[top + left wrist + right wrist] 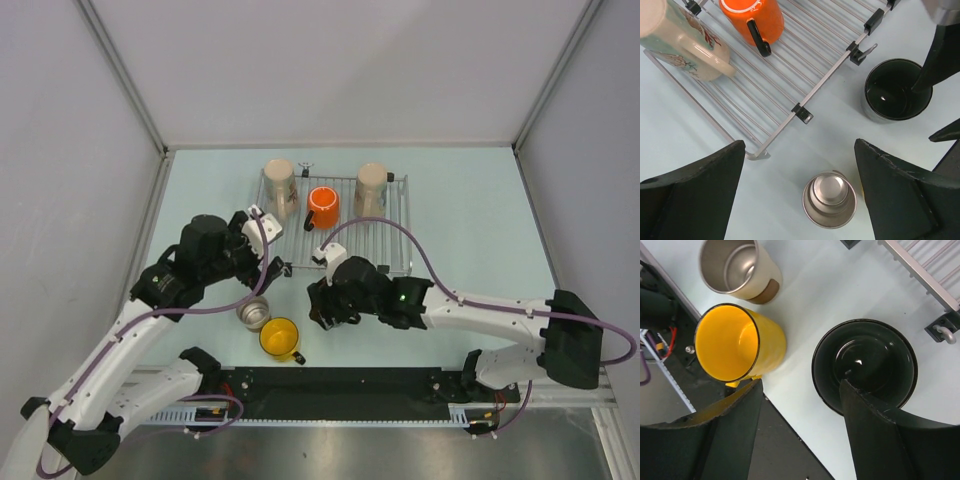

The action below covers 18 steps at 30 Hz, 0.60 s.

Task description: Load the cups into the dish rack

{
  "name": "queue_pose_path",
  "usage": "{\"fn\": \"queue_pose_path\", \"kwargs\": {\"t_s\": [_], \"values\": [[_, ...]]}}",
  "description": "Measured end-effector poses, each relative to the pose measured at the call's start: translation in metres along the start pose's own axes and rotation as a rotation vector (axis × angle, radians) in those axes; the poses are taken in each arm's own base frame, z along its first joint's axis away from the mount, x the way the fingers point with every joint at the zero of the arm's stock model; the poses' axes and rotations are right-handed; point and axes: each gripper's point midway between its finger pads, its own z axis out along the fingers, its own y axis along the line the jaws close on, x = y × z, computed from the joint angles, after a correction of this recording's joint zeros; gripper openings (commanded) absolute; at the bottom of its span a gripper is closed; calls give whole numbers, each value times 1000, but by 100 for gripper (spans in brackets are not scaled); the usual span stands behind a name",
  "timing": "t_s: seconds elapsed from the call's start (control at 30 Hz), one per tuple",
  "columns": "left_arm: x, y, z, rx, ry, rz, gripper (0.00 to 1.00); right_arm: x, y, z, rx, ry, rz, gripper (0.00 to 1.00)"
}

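The dish rack [347, 200] lies toward the far side of the table, holding two beige mugs [280, 185] and an orange mug [322, 205]; the other cups stand just before its near edge. The right gripper [800, 390] is nearest the dark grey cup [865, 365] — upright, directly below; its jaws are apart, one finger over the mouth, one outside the wall, clamping nothing. The left gripper [800, 145], jaws wide, hangs over the steel cup [829, 200]; the yellow mug [740, 342] stands beside it. No writing is legible — only a reddish print on one beige mug.

A pale blue-green tabletop [470, 230] sits evenly lit inside plain light grey panel walls [340, 60] joined by slim aluminium frame posts [120, 70]. A black rail [350, 385] lines its near edge.
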Motion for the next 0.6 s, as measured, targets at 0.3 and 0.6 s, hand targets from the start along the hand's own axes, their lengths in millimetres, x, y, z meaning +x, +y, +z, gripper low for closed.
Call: {"fn": "queue_pose_path", "kwargs": {"t_s": [0.3, 0.6], "values": [[7, -1, -2, -26, -37, -11, 95, 2, 0, 30, 48, 84, -21, 63], [1, -1, -8, -41, -77, -26, 96, 27, -12, 53, 86, 181, -36, 45]]}}
